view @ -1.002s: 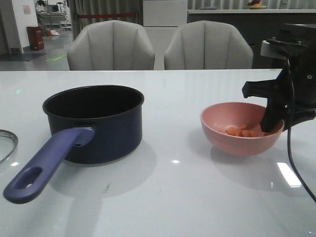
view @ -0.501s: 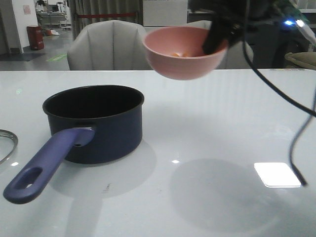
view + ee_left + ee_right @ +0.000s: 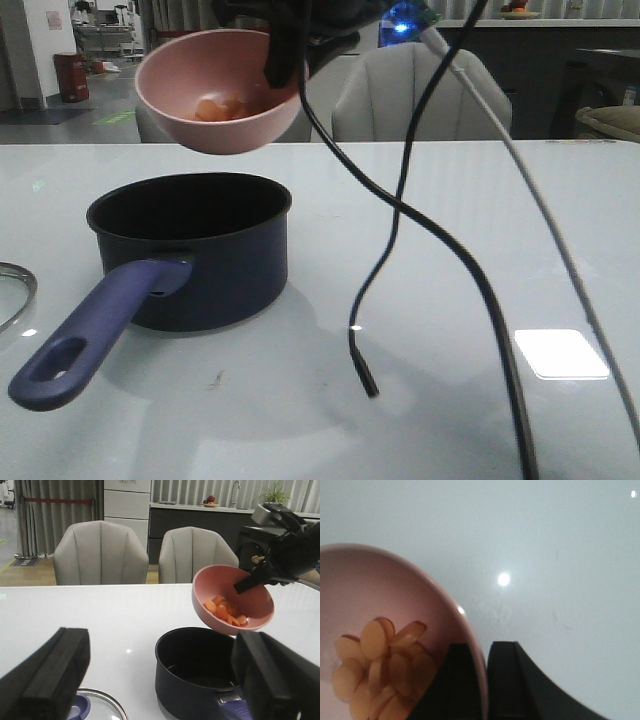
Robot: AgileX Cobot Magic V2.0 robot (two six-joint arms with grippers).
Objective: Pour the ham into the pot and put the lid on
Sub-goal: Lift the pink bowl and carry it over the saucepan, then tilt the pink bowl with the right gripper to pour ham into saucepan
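My right gripper [image 3: 283, 52] [image 3: 487, 652] is shut on the rim of the pink bowl [image 3: 205, 125] [image 3: 260, 597] [image 3: 380, 585], one finger inside and one outside. The bowl hangs tilted just above the far side of the dark navy pot [image 3: 215, 265] [image 3: 197, 675]. The ham [image 3: 222, 108] [image 3: 226, 612] [image 3: 377, 667] still lies in the bowl as orange-pink pieces. The pot looks bare inside, and its purple-blue handle [image 3: 95, 335] points toward the front left. The glass lid [image 3: 14, 290] [image 3: 102, 707] lies flat on the table left of the pot. My left gripper [image 3: 160, 645] hovers open near the lid and pot.
Black and grey cables [image 3: 400, 215] hang from the right arm down to the white table [image 3: 470, 260] right of the pot. Two grey chairs [image 3: 425, 95] stand behind the table's far edge. A bright light patch [image 3: 560, 353] reflects at the front right.
The right gripper lifted the pink bowl off the table at the right and carried it left and up. It now hangs tilted above the pot. Pot and lid stayed put.
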